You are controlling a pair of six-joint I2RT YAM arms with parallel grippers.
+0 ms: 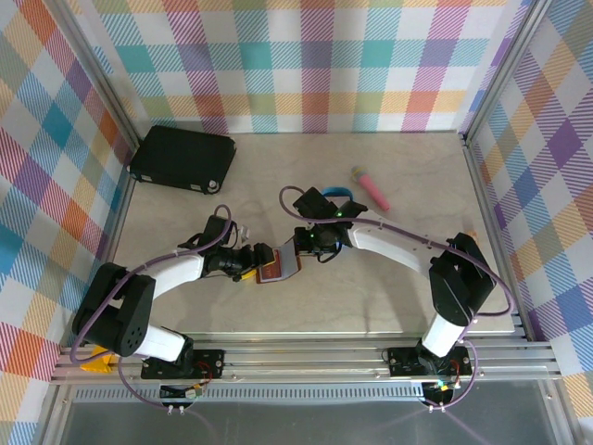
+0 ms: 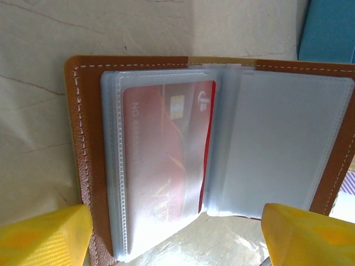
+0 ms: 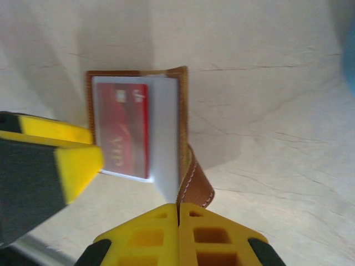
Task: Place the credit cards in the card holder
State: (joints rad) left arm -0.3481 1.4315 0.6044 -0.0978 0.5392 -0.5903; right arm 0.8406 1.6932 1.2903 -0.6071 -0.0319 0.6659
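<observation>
At the tips of my right pincer (image 3: 178,209) the two yellow pads are pressed together, clamped on the brown leather edge of the wallet (image 3: 198,180). That pinched half stands up on edge; the snap tab curls out just beside my pads. The other half hangs clear of the table (image 3: 266,111), clear sleeves facing up. A red card (image 3: 122,130) sits in the top sleeve (gold chip and "VIP" lettering show through the plastic).

My left pincer (image 2: 177,235) is spread wide, its pads apart at the near edge of the open wallet. One yellow finger (image 2: 47,235) sits at the stitched cover's corner; cannot tell if it touches. It grips nothing. From this wrist the red card fills the left sleeve and the right sleeve looks blank.

From above, the wallet (image 1: 278,267) hangs over mid-table between my two pincers. A blue tray (image 2: 327,27) is just past the wallet's far corner. A pink stick (image 1: 371,188) lies further back on the right, and a black case (image 1: 182,158) sits in the far left corner, well apart.
</observation>
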